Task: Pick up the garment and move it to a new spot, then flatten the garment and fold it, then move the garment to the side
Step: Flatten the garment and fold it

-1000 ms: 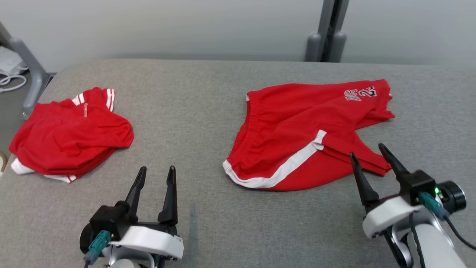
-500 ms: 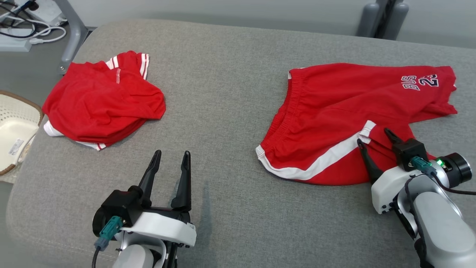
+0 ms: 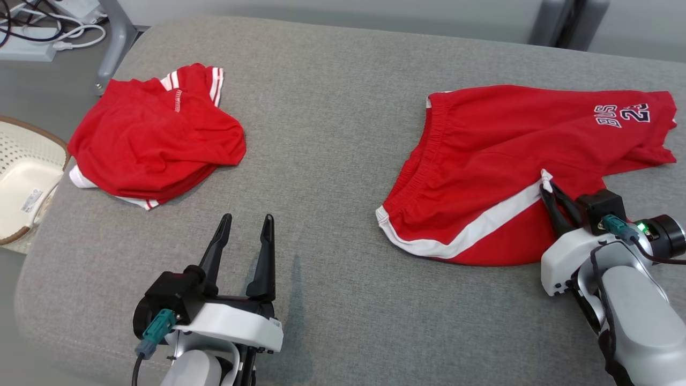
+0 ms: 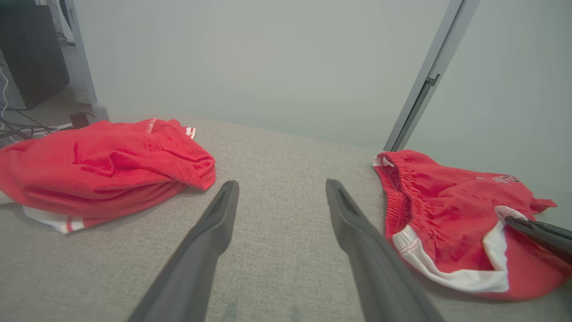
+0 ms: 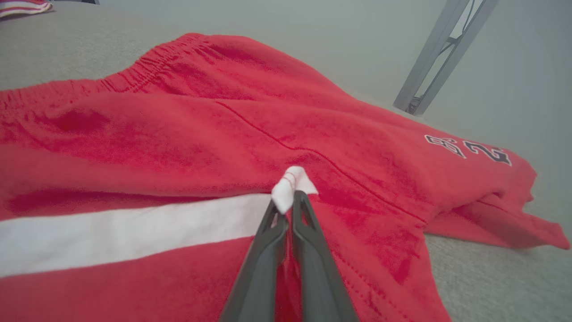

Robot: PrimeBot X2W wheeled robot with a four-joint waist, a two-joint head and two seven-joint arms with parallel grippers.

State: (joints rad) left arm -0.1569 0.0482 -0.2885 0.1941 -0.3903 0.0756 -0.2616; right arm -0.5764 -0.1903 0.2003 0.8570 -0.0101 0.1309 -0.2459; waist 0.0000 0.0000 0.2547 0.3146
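The garment (image 3: 493,161) is a pair of red shorts with a white side stripe and dark lettering, spread on the right of the grey padded table (image 3: 321,123). My right gripper (image 3: 552,194) is shut on the white end of the stripe at a leg hem, pinching a tuft of cloth (image 5: 290,185). In the left wrist view the garment (image 4: 442,214) lies at the right. My left gripper (image 3: 244,225) stands open over bare table at the lower left, its fingers (image 4: 214,223) apart with nothing between them.
A second red garment (image 3: 155,139) with white trim lies bunched at the table's left. A pale woven basket (image 3: 21,182) sits off the left edge. Cables and a metal leg (image 3: 115,37) are at the far left; a grey post (image 5: 438,58) stands behind.
My right gripper has moved forward onto the garment and closed on the stripe's end. The head camera has tilted down and turned left. The left gripper has stayed open.
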